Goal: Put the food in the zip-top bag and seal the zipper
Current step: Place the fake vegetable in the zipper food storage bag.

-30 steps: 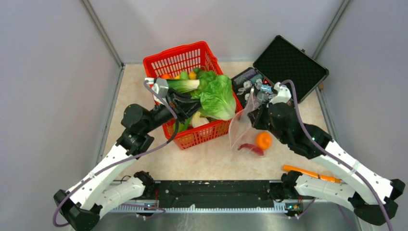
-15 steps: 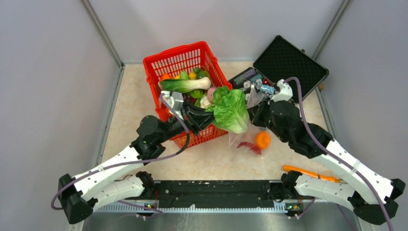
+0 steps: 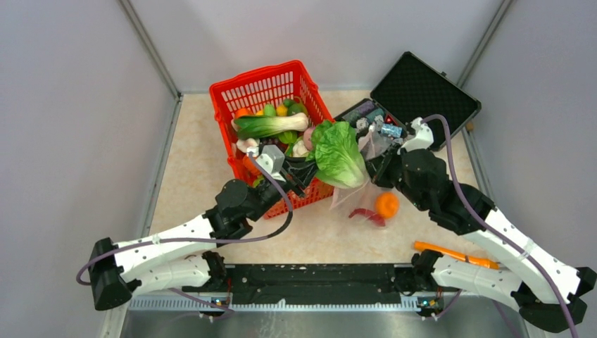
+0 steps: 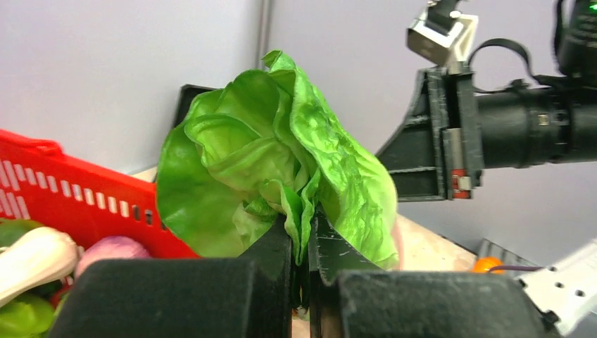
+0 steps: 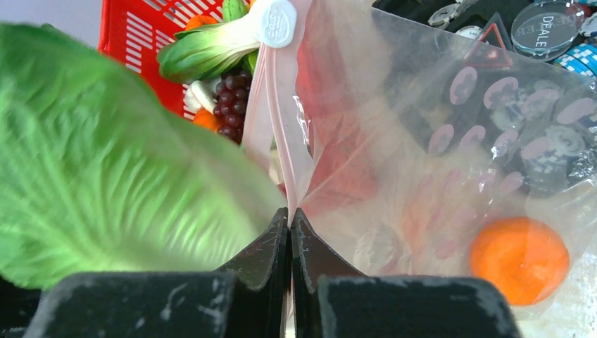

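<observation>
Since a second ago: the left hand (image 3: 308,171) has carried the lettuce (image 3: 340,151) rightward, from above the red basket (image 3: 264,88) to just beside the raised mouth of the zip-top bag (image 3: 347,199). The left arm now reaches farther across. With the lettuce gone from it, the basket shows a white-stemmed green vegetable (image 3: 271,125) lying on top.

Left hand pressed together, pinching the lettuce by its leaves. The leaf stands upright above the fingers in the left wrist view.

Right hand (image 5: 290,218) nearly unmoved, pressed together, pinching the bag's top edge by the zipper (image 5: 281,120). The bag hangs below it, its bottom on the tabletop (image 3: 197,162).

An orange round (image 3: 385,204) and a red chili (image 3: 366,215) lie in the bag's lower part.

Surface: beige, marbled tabletop. A black case (image 3: 422,88) lies open at the far right, and an orange stick (image 3: 454,253) lies near the right arm's base.

Room: plain grey walls (image 3: 70,105) on three sides.
</observation>
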Motion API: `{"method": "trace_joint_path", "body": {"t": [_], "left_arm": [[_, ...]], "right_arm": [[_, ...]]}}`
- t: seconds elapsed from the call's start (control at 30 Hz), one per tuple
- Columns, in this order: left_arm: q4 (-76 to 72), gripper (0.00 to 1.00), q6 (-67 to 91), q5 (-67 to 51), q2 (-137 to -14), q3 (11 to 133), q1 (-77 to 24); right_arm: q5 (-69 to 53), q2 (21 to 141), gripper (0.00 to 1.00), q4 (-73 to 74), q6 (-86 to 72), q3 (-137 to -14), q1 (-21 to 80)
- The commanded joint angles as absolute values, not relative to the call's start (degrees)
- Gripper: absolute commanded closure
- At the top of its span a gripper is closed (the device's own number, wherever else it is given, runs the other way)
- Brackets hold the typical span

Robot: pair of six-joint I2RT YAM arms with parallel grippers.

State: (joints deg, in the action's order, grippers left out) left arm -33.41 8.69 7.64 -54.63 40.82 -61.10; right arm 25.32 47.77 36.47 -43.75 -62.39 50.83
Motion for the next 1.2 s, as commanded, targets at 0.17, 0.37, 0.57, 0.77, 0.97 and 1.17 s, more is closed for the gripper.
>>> {"method": "trace_joint_path", "body": {"t": [0.17,0.37,0.57,0.77,0.97,1.17], "left_arm": [[-36.7,1.0,3.0,13.8,-56.8,42.8,-61.5],[-36.4,1.0,1.1,16.4,-59.7,44.5,-64.7],[-37.8,1.0,-14.0,34.3,-63.0,48.2,-70.7],[-43.9,1.0,-12.9,29.9,-64.5,46.6,-73.2],[-44.4,1.0,-20.3,36.6,-67.2,47.2,-77.3],[-44.6,1.0,-23.7,41.3,-69.0,47.6,-77.4]], "right_arm": [[22.1,46.8,1.0,35.2,-43.3,-65.1,50.9],[21.0,46.6,1.0,33.3,-44.0,-64.5,50.8],[21.6,47.0,1.0,32.6,-47.1,-63.9,50.8],[25.4,43.9,1.0,26.8,-52.5,-59.6,50.8],[24.9,45.9,1.0,28.5,-49.7,-64.4,50.8],[22.7,49.6,1.0,34.5,-45.4,-70.0,50.7]]}}
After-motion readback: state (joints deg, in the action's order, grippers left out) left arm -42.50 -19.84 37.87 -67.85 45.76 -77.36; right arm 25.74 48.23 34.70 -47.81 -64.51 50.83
